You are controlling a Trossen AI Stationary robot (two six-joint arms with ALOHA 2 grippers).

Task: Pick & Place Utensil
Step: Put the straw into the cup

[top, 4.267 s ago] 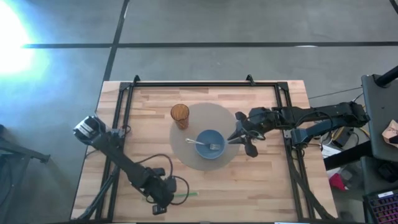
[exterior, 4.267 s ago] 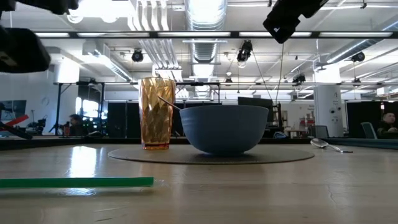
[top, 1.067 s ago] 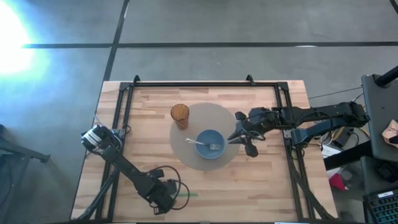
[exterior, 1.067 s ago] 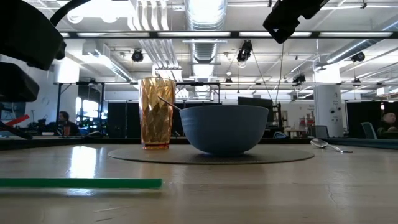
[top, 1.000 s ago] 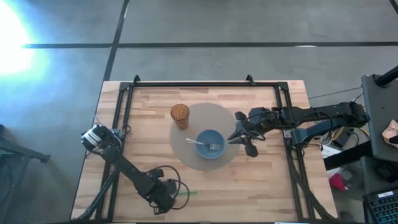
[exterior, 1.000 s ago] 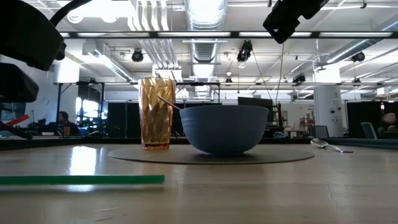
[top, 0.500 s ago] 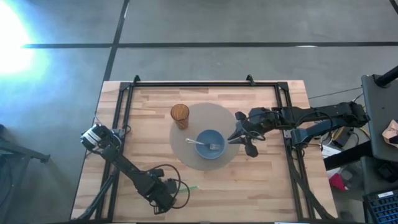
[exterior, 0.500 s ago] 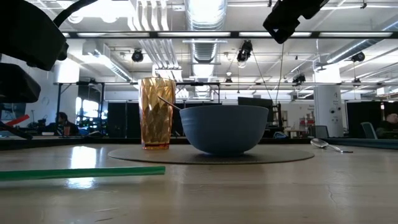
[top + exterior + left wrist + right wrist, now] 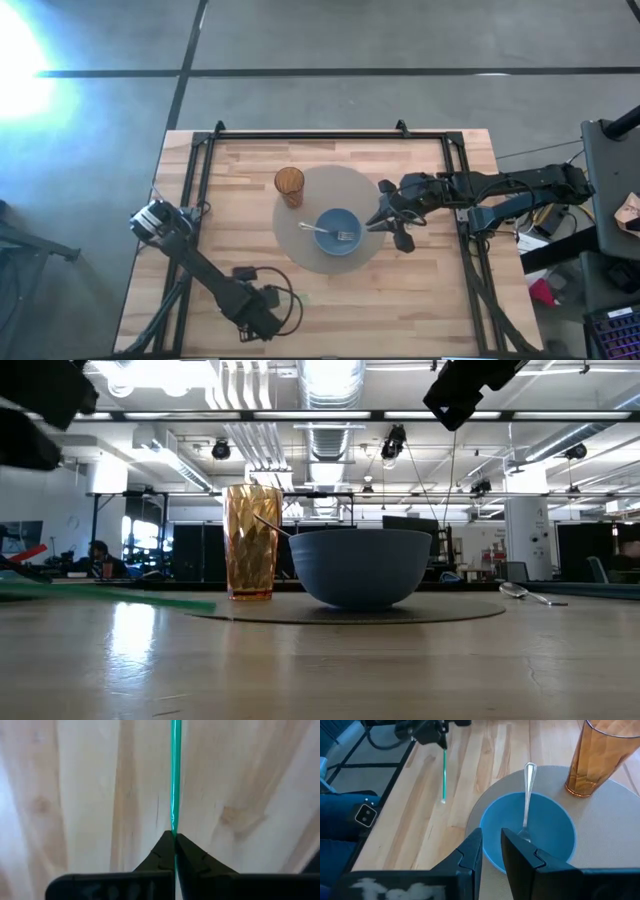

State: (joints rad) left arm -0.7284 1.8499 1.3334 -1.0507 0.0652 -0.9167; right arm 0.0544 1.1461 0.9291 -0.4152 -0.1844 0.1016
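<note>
While the left gripper point(image 9: 174, 842) pinches one green straw point(image 9: 175, 775) above the table's point(image 9: 420, 290) near edge, the right gripper point(image 9: 491, 851) hovers part-open and empty beside one blue bowl point(image 9: 338, 230). One fork point(image 9: 527, 795) rests in the bowl; one amber cup point(image 9: 289, 184) stands on the single round mat point(image 9: 330, 190), with one spoon just off it.

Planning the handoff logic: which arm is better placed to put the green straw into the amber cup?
Left. The left gripper is already shut on the green straw, lifted off the table. The right gripper hangs beside the blue bowl, holding nothing.
</note>
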